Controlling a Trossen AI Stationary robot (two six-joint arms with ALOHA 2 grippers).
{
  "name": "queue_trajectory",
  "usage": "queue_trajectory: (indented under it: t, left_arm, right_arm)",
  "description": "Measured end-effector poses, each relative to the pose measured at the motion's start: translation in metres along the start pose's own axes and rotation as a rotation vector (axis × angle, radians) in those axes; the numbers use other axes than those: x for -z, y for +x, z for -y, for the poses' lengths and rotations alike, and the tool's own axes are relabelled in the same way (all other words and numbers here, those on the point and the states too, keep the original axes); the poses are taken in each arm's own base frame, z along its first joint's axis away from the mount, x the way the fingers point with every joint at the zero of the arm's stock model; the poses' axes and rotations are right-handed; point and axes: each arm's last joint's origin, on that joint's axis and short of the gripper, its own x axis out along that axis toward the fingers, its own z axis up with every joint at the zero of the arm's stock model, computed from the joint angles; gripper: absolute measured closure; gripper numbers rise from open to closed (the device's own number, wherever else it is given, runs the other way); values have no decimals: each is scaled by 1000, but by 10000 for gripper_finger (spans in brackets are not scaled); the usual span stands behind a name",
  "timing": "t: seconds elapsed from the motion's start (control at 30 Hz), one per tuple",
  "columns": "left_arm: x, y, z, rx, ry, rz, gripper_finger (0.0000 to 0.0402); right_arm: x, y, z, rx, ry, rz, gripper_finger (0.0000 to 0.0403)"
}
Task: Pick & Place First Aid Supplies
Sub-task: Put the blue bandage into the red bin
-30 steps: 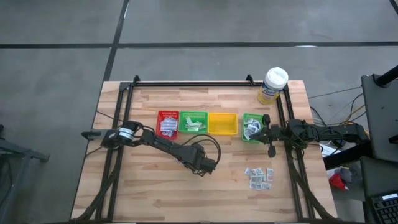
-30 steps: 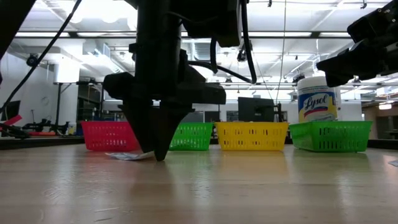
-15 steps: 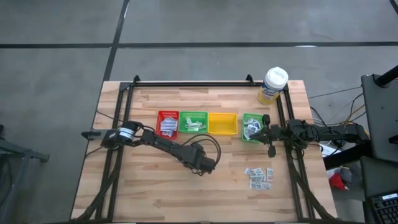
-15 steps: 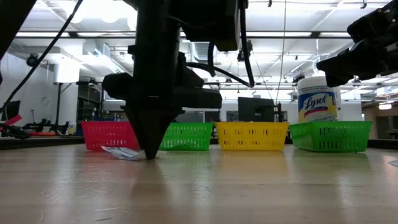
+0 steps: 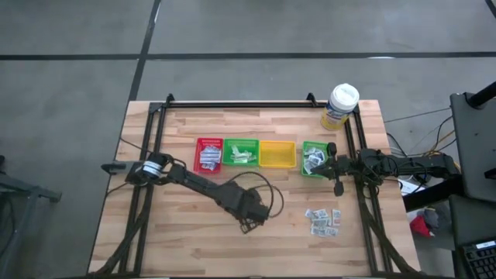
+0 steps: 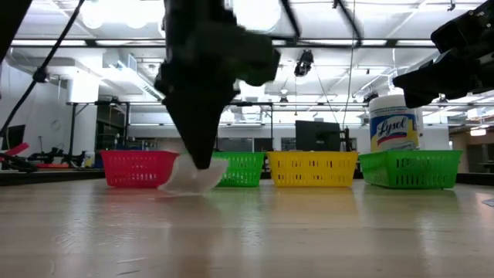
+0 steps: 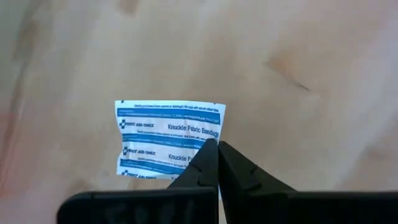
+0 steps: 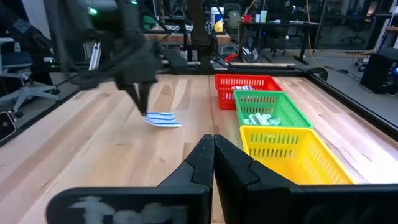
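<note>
My left gripper (image 6: 202, 161) points down over the middle of the table, a little toward its near edge, and is shut on a first aid supply: a white packet with blue print (image 7: 166, 137), which also shows in the low view (image 6: 187, 179) and the right wrist view (image 8: 163, 119). A loose pile of small packets (image 5: 323, 221) lies on the wood at the near right. More packets fill the red tray (image 5: 209, 153) and two green trays (image 5: 241, 153) (image 5: 314, 159). My right gripper (image 8: 213, 142) waits shut at the right, level, by the right green tray. My left gripper pinches the packet between its two fingers at one short edge, near a corner (image 7: 209, 138). The fingers come from above, pointing down. The packet hangs tilted below the fingertips (image 6: 204, 164), lifted clear of the table.
Red, green, yellow (image 5: 277, 154) and green trays stand in a row across the table's far half. A white-lidded tub with a yellow label (image 5: 341, 106) stands at the far right corner. Black frame rails (image 5: 147, 178) run along the table's left, right and far sides.
My left gripper has risen from the tabletop and gone a little toward the near edge, rolling about its own axis. The white packet, which lay flat on the wood beside the fingertips, now hangs from them clear of the table.
</note>
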Motion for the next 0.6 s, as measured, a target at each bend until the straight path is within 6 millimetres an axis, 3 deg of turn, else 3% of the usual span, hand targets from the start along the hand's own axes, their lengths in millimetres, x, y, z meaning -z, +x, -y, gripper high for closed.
queue_trajectory:
  t: [0.1, 0.23, 0.4, 0.6]
  left_arm:
    - [5, -4, 10, 23, 128, 33, 401]
    - [5, -8, 28, 22, 206, 227, 401]
    - [-2, -15, 42, -11, 139, 495, 401]
    - [-6, -20, 44, -110, 45, 690, 401]
  right_arm:
    - [0, 0, 0, 0, 2, 0, 394]
    - [0, 0, 0, 0, 2, 0, 394]
    - [0, 0, 0, 0, 1, 0, 394]
    - [0, 0, 0, 0, 0, 0, 394]
